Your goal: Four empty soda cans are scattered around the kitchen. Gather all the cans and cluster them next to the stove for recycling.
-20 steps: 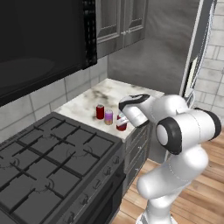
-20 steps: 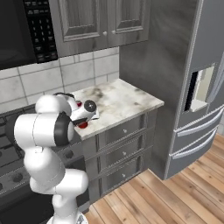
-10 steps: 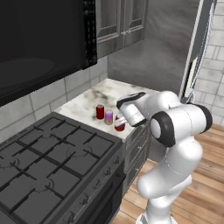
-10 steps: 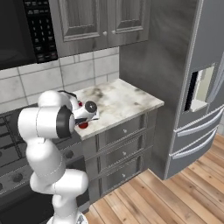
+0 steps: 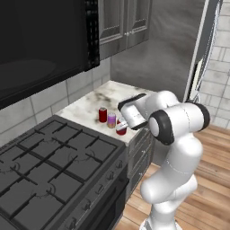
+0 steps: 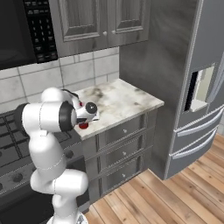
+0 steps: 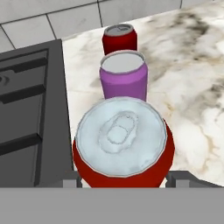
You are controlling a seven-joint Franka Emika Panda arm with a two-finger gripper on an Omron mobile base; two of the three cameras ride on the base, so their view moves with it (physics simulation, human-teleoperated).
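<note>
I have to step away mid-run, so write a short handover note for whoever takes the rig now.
Gripper: fingers either side of the near red can; whether it is clamped or freed on the counter is unclear.
Cans: three in a row beside the stove: near red can, purple can, far red can.
Done: the purple and far red cans are clustered by the stove.
Left: make sure the near red can is set down and released, then fetch the fourth can.

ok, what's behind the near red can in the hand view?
A purple can stands directly behind the near red can, then another red can near the tiled wall. The purple can's base is covered.
</note>
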